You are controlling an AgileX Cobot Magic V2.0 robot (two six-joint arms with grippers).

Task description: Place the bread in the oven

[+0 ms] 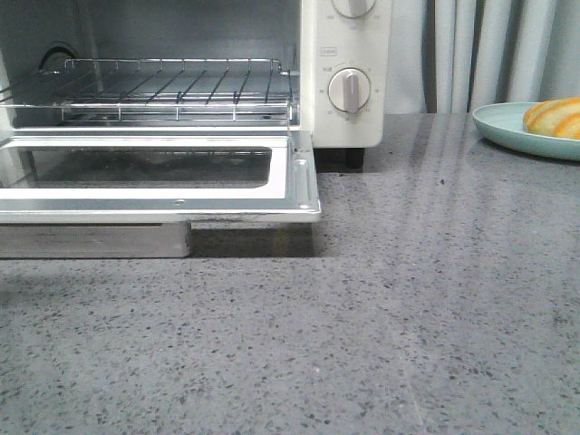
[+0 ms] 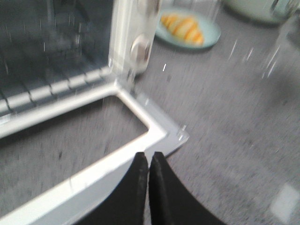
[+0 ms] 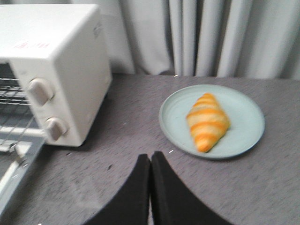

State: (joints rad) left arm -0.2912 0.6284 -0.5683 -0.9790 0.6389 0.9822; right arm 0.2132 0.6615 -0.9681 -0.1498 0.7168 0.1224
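We are looking at the bread (image 3: 207, 122) lying on the plate (image 3: 246, 136), right of the oven (image 1: 353, 54), long axis pointing toward our right gripper (image 3: 150, 161), the nearer one; both it and the left gripper (image 2: 148, 161) are pinched together, empty.

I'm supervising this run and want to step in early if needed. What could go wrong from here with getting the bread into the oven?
1. The right gripper is shut above the counter; unless it opens before reaching the bread, it may shove the roll across the pale green plate.
2. The oven door lies open and flat, and the left gripper is near its corner; either arm might clip it.
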